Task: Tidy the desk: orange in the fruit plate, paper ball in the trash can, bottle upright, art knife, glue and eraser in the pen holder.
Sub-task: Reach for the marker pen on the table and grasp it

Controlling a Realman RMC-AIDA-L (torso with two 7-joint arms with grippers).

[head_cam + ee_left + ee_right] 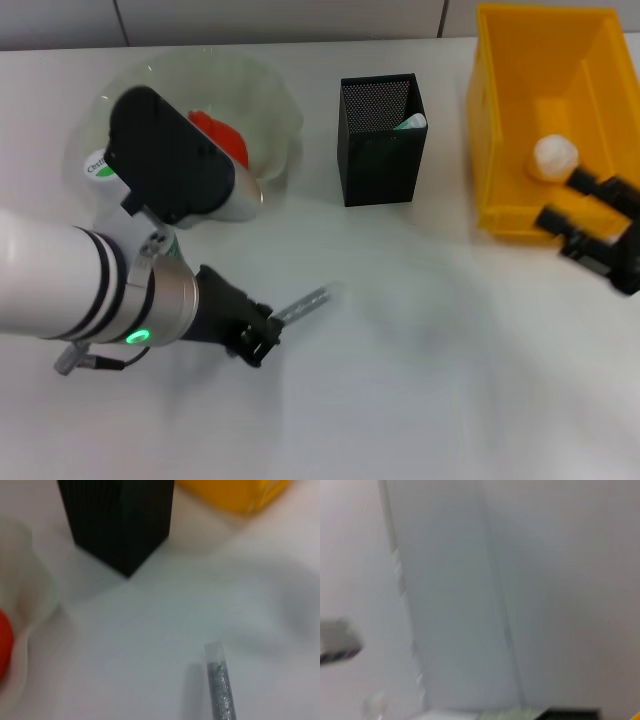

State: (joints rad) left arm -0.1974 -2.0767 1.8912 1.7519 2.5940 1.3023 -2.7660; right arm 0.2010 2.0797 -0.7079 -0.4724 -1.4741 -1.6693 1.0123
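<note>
My left gripper (pixel 262 333) is low over the table's front left, shut on a slim grey art knife (pixel 305 303) that sticks out toward the black mesh pen holder (pixel 380 150). The knife also shows in the left wrist view (pixel 220 687), with the pen holder (pixel 120 520) beyond it. A white and green item (pixel 411 122) stands inside the holder. The orange (pixel 218 132) lies in the pale green fruit plate (pixel 270 100). The paper ball (pixel 553 157) lies in the yellow trash can (pixel 500 130). My right gripper (pixel 565 198) is open and empty at the can's front wall. The bottle (pixel 97 165) is mostly hidden behind my left arm. The eraser is out of view.
My left forearm (pixel 70 285) covers the table's left side and part of the plate. White table (pixel 430 380) lies between the pen holder and the front edge. The right wrist view shows mostly blurred pale surfaces.
</note>
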